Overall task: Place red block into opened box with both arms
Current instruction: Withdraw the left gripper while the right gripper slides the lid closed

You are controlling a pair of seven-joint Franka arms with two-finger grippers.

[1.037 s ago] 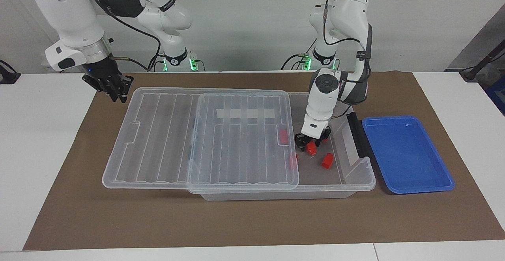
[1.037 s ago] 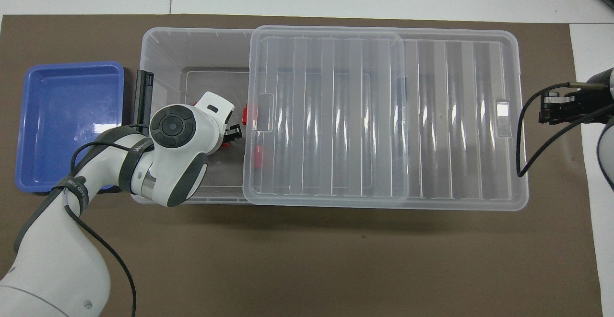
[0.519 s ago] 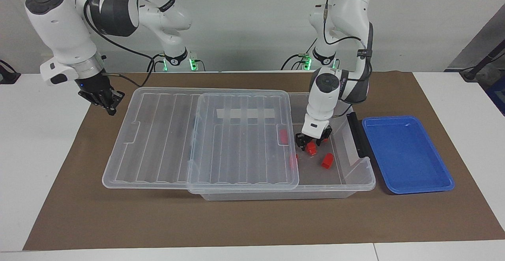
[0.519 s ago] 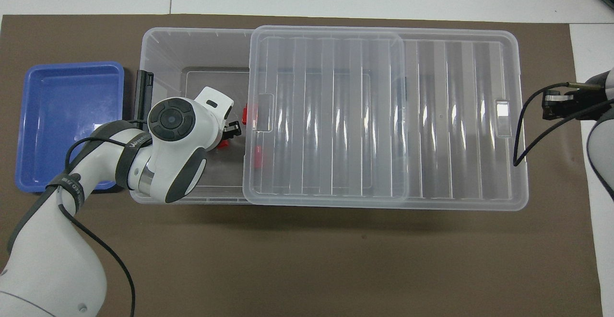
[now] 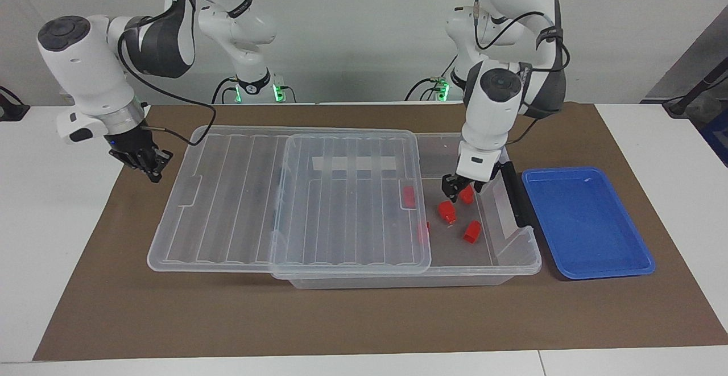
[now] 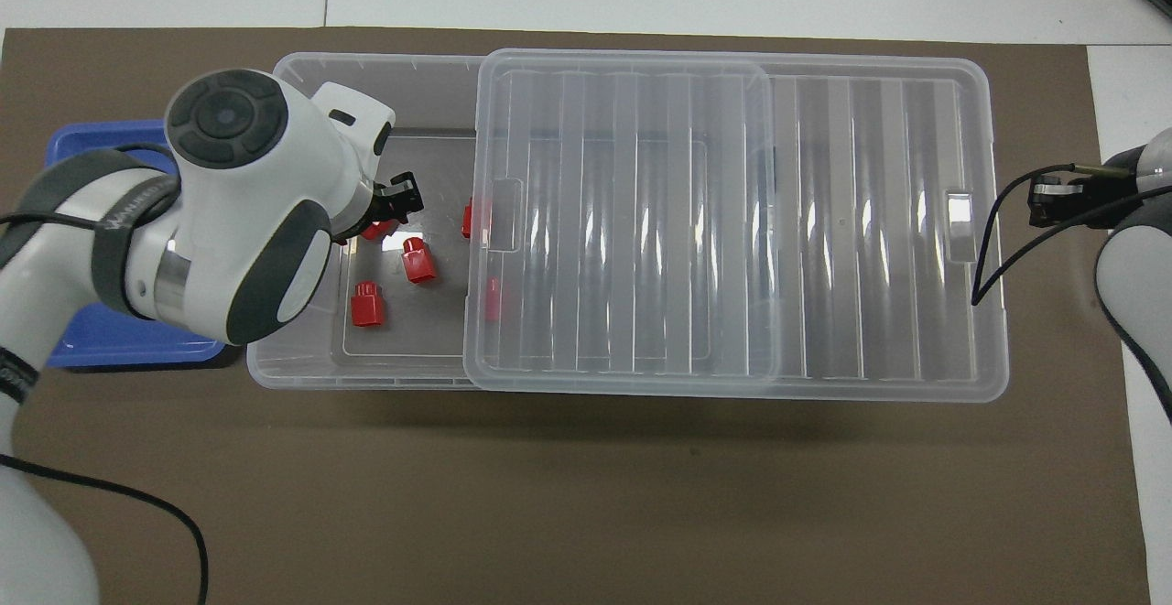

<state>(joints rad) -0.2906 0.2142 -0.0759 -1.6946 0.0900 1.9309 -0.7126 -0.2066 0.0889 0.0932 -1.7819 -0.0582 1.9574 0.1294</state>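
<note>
Red block (image 5: 447,211) lying in box (image 5: 515,256), released; left gripper (image 5: 458,185) hanging over box's open end, jaws apart, empty; right gripper (image 5: 149,165) pinched shut off lid's end, moving down; best lifting left gripper straight up, clearing box rim

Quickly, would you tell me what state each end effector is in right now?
Left end effector: open, holding nothing, over the box.
Right end effector: closed, empty.

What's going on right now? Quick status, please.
Left gripper empty, over the open end of the box. Red block lies loose on the box floor. Right gripper shut, moving down beside the slid-back lid. Nothing in the way.
</note>
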